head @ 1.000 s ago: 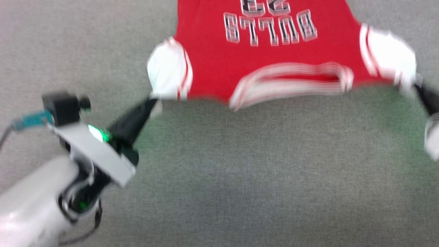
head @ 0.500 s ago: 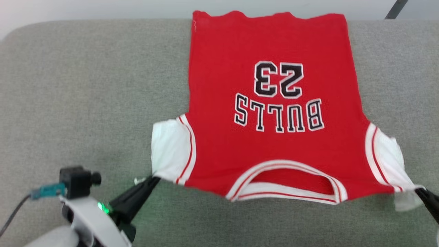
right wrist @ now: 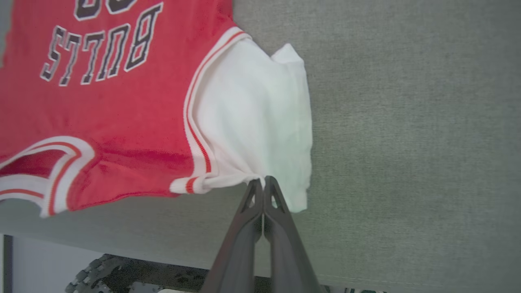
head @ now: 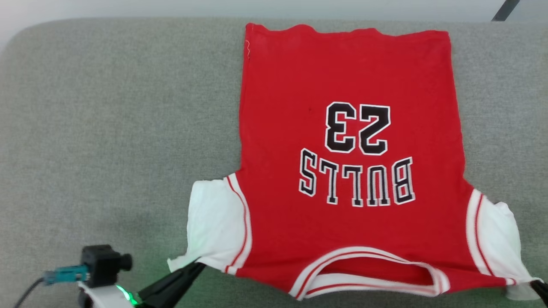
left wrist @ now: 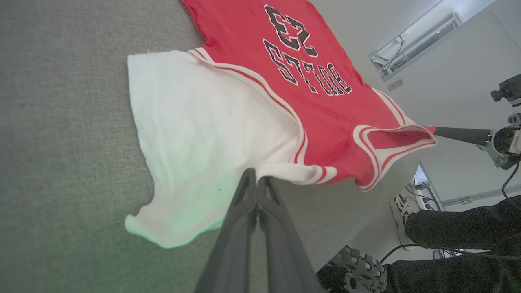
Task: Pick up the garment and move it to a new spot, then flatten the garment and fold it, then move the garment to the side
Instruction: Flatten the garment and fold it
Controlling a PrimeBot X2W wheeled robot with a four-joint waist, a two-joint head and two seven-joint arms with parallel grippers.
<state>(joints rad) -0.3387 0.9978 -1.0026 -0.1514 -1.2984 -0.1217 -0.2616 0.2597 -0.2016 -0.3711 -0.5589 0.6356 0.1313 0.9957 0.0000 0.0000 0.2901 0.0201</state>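
The left gripper [left wrist: 257, 179] and right gripper [right wrist: 263, 181] each pinch a near corner of the shirt [head: 282, 128]. It lies lengthwise beyond the fingertips, hem farthest.

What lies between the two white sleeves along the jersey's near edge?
The jersey's striped collar, with red shoulder cloth on either side, fills the stretch from the left sleeve to the right sleeve. The head view shows it.

Our left hand [head: 198, 266]: two long dark-grey fingers [left wrist: 238, 232], tapered, w/ slot cut-outs nr tips. Black boxy wrist cam [head: 102, 265]; teal plug [head: 64, 274] + grey cable [head: 28, 291] left of the cam, white plate [head: 102, 296] & green LED [head: 124, 293] just below it. Right hand [right wrist: 263, 182] same build.
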